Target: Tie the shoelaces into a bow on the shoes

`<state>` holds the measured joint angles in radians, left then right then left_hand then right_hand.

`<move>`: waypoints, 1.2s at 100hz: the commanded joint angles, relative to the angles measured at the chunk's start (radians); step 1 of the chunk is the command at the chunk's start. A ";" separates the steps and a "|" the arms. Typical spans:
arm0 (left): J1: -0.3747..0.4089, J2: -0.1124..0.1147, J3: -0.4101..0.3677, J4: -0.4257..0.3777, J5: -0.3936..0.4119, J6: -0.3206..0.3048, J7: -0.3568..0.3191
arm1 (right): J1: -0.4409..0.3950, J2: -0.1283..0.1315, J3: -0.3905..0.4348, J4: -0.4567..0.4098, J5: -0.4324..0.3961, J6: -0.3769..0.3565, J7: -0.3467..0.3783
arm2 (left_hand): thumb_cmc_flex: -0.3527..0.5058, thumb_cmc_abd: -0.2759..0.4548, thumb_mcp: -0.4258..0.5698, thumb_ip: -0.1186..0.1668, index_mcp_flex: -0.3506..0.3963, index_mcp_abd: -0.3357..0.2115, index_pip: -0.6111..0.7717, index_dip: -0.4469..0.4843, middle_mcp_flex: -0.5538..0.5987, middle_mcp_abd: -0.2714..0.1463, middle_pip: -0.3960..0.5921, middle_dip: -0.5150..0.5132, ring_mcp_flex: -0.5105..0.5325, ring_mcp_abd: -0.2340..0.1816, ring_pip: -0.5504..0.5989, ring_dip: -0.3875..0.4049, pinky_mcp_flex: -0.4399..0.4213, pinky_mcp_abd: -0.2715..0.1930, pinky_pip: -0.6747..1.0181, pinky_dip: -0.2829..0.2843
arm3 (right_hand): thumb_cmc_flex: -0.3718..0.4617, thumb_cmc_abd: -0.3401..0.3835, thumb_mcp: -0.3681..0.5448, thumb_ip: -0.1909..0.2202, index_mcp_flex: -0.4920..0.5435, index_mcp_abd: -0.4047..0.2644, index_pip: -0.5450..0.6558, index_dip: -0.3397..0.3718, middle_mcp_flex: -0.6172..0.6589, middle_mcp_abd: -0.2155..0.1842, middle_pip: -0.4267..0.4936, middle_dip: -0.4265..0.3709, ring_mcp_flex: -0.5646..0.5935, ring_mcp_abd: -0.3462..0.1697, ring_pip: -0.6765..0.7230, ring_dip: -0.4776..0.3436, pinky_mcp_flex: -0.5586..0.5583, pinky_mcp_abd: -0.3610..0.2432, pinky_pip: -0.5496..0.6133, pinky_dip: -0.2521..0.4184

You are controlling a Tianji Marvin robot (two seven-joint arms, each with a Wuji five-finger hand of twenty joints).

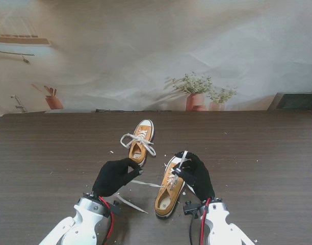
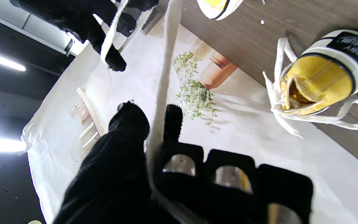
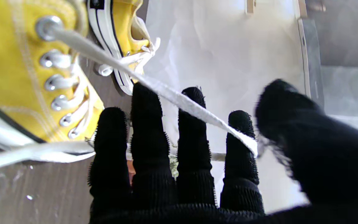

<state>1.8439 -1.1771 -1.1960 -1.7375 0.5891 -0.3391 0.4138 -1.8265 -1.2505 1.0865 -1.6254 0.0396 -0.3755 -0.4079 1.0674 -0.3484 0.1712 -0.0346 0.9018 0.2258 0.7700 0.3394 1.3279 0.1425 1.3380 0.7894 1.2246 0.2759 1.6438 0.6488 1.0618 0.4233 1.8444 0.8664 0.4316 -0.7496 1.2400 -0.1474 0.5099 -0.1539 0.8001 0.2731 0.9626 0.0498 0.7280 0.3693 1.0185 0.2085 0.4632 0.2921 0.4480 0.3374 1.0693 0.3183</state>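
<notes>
From the stand's view, the far shoe [image 1: 140, 142] already carries a bow, so half the job looks done. The near shoe [image 1: 170, 190] lies untied between the hands. The right hand [image 1: 196, 174] pinches one lace end [image 1: 182, 160] above its toe, and the left hand [image 1: 115, 175] draws the other lace [image 1: 146, 183] out leftward. The desk [image 1: 258, 153] is bare far left and right, with its edges well apart from the work.

In the left wrist view, the left fingers [image 2: 129, 124] are clamped on the taut lace. The tied shoe sits beyond them.

In the right wrist view, the lace runs from the top eyelet [image 3: 46, 27] across the right fingers [image 3: 239, 137]. The thumb is close against it. No knot is crossed yet, I judge.
</notes>
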 commanded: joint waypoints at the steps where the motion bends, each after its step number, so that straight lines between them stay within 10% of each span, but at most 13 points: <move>1: -0.023 0.007 -0.010 -0.031 -0.003 -0.002 -0.030 | -0.011 -0.004 0.002 -0.032 0.012 0.023 0.029 | 0.023 0.037 -0.025 0.011 -0.029 -0.091 0.008 -0.019 0.037 0.021 0.044 0.012 0.043 0.012 0.056 0.015 0.039 -0.231 0.250 -0.010 | 0.051 -0.034 0.035 -0.079 0.041 0.011 -0.014 0.021 0.071 0.004 0.030 -0.016 0.082 -0.023 0.054 0.041 0.058 0.000 0.062 -0.005; 18: -0.064 0.008 -0.006 -0.043 -0.013 0.000 -0.052 | -0.021 0.003 0.007 -0.058 0.059 0.050 0.066 | 0.022 0.040 -0.029 0.011 -0.030 -0.094 0.010 -0.017 0.037 0.021 0.044 0.012 0.043 0.010 0.054 0.013 0.038 -0.230 0.250 -0.014 | 0.099 -0.045 0.027 -0.139 0.087 0.043 -0.027 0.022 0.159 0.009 0.137 -0.003 0.200 -0.019 0.187 0.112 0.180 0.066 0.173 0.062; 42: -0.105 0.010 0.005 -0.053 -0.018 -0.006 -0.073 | -0.020 0.012 0.006 -0.074 0.079 0.085 0.109 | 0.018 0.046 -0.035 0.010 -0.031 -0.098 0.011 -0.017 0.037 0.018 0.043 0.011 0.043 0.010 0.054 0.013 0.038 -0.229 0.250 -0.018 | 0.103 -0.007 0.070 -0.102 0.166 0.056 -0.021 0.022 0.198 -0.015 0.500 0.270 0.277 -0.061 0.681 0.217 0.319 0.124 0.423 0.391; 47: -0.114 0.011 0.007 -0.055 -0.020 -0.011 -0.078 | -0.011 0.011 0.002 -0.067 0.066 0.087 0.105 | 0.018 0.047 -0.036 0.010 -0.031 -0.100 0.012 -0.016 0.037 0.016 0.042 0.011 0.043 0.010 0.054 0.013 0.038 -0.228 0.250 -0.018 | 0.101 0.020 0.057 -0.099 0.193 0.046 0.067 -0.109 0.201 0.000 0.538 0.321 0.278 -0.065 0.787 0.191 0.355 0.122 0.482 0.441; 60: -0.143 0.012 0.013 -0.054 -0.025 -0.025 -0.094 | 0.026 0.005 -0.016 -0.032 0.035 0.086 0.087 | 0.015 0.054 -0.041 0.008 -0.031 -0.103 0.015 -0.014 0.037 0.014 0.042 0.011 0.043 0.010 0.054 0.013 0.038 -0.227 0.250 -0.020 | 0.123 0.032 0.006 -0.167 0.304 0.013 0.286 -0.220 0.240 -0.007 0.567 0.402 0.290 -0.077 0.911 0.197 0.460 0.128 0.592 0.468; 87: -0.225 0.010 0.046 -0.029 -0.071 -0.058 -0.128 | 0.090 -0.004 -0.049 0.031 0.051 0.063 0.090 | 0.014 0.060 -0.047 0.007 -0.034 -0.108 0.018 -0.013 0.037 0.005 0.041 0.012 0.043 0.009 0.052 0.012 0.038 -0.228 0.250 -0.022 | 0.044 0.076 0.003 -0.177 0.318 0.055 0.226 -0.227 0.291 -0.021 0.572 0.427 0.288 -0.060 0.962 0.228 0.503 0.163 0.626 0.462; 101: -0.282 0.007 0.078 -0.011 -0.127 -0.072 -0.165 | 0.103 0.014 -0.047 0.043 0.060 0.038 0.163 | 0.013 0.062 -0.051 0.006 -0.035 -0.110 0.018 -0.014 0.037 0.005 0.041 0.012 0.043 0.008 0.051 0.012 0.038 -0.228 0.250 -0.022 | -0.149 0.184 -0.037 -0.013 0.250 0.120 -0.058 -0.045 0.214 0.017 0.550 0.460 0.267 -0.015 0.890 0.187 0.413 0.175 0.593 0.509; 120: -0.367 -0.002 0.148 0.023 -0.182 -0.079 -0.187 | 0.113 0.036 -0.042 0.061 0.009 0.013 0.220 | 0.012 0.064 -0.054 0.007 -0.036 -0.113 0.019 -0.014 0.037 0.002 0.041 0.013 0.043 0.008 0.051 0.012 0.038 -0.228 0.250 -0.023 | -0.222 0.096 -0.101 -0.038 0.115 0.139 -0.093 -0.023 0.139 0.007 0.565 0.478 0.196 -0.018 0.883 0.199 0.349 0.145 0.584 0.524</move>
<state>1.5012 -1.1644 -1.0598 -1.7086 0.4185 -0.4139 0.2486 -1.7192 -1.2268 1.0414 -1.5733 0.0663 -0.3551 -0.1949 1.0660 -0.3217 0.1489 -0.0345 0.8789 0.2255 0.7799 0.3394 1.3279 0.1393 1.3380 0.7894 1.2247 0.2746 1.6437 0.6488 1.0619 0.4233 1.8444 0.8521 0.2587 -0.6236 1.1752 -0.1851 0.6639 -0.0132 0.7093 0.2274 1.1189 0.0692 1.2674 0.8272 1.2262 0.1960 1.3466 0.4930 0.8020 0.5004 1.6406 0.8265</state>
